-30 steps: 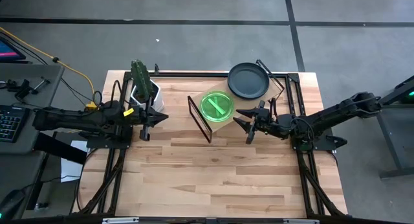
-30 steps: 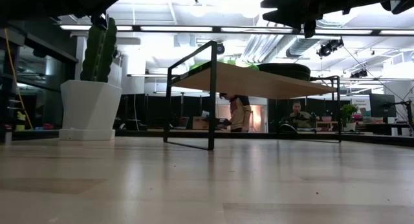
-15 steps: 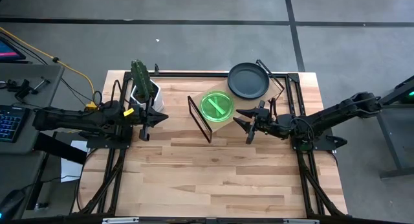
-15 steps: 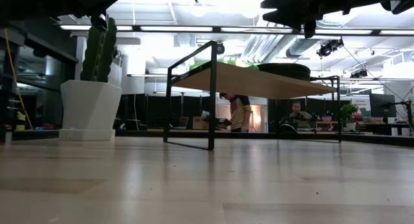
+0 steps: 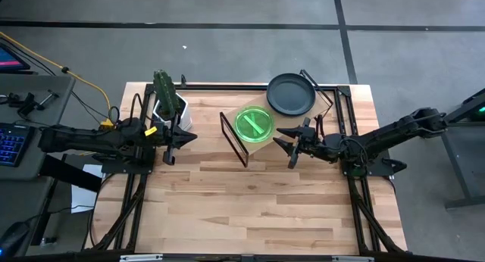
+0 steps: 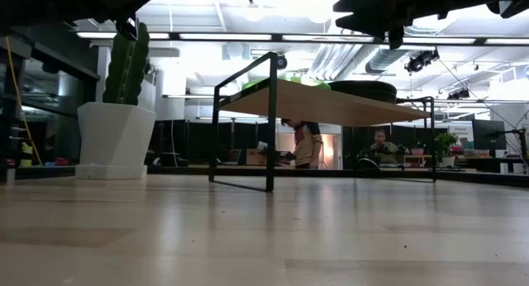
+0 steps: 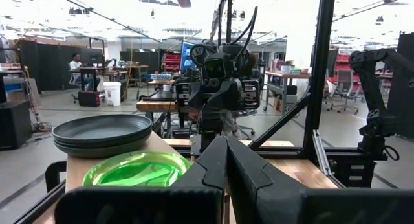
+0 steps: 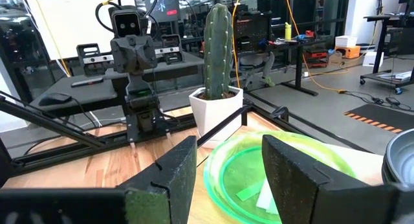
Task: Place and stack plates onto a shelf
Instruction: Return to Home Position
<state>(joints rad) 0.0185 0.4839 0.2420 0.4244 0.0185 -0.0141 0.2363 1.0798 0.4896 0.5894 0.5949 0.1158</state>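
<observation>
Nothing has moved since the earlier frames: both arms and all plates sit as they did.

Low shelf, light wooden board on thin black wire legs (image 6: 331,111), stands at an angle near the far edge of the butcher-block wooden table (image 5: 227,205). Translucent bright green round plates (image 5: 254,124) lie stacked on the shelf end nearer the table's middle. Matte dark grey round plates with raised rims (image 5: 290,94) lie stacked on the end toward the table's far right corner. The two stacks sit just beside each other. White pot with green cactus (image 5: 168,110) stands by the far left corner, apart from the shelf.

Left gripper (image 7: 224,146) hovers beside the cactus pot, fingers pressed together, holding nothing. Right gripper (image 8: 229,153) hovers just beside the green stack, fingers spread apart, empty.

Handling, as judged: green plates look like thin, light plastic, stiff but slick, so they may slide on each other if nudged. Dark plates look heavier, less slippery, and possibly chippable. Best hold on either kind is a pinch across the raised rim at the side facing the gripper.

Stacking appears finished.
</observation>
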